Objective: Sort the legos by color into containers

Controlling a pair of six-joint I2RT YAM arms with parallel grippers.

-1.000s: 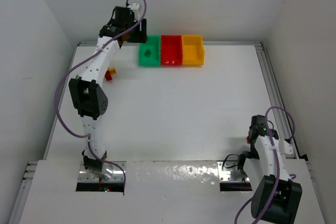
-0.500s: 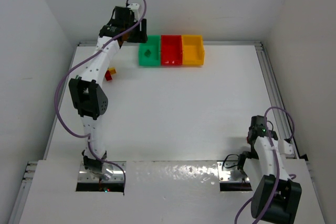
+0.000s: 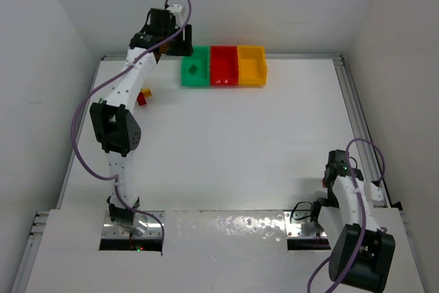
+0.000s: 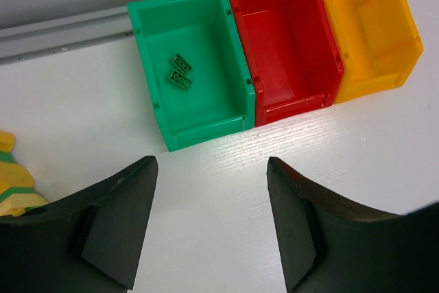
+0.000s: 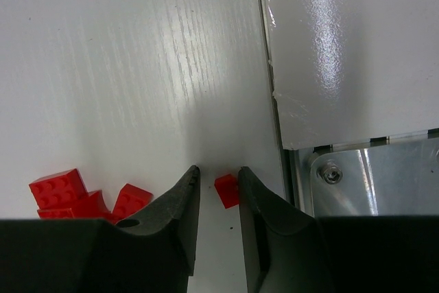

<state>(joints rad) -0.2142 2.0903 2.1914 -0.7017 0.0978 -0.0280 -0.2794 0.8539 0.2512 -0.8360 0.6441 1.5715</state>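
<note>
Currently a red pick is in hand at the near right edge of the table [image 5: 123,60]. We note the right gripper [image 5: 218,169] set narrow, one small red lego [image 5: 227,191] in the gap at its tips, nearer one finger than the other; we cannot tell whether it is pinched. More red legos [image 5: 68,193] are heaped just beside. Next, we judge: secure the grip, lift, carry across to the red container [image 3: 223,65] at the far edge. Meanwhile the left gripper [image 4: 211,162] hangs half-wide and empty near the green container [image 4: 206,125], two green legos [image 4: 181,72] inside.
</note>
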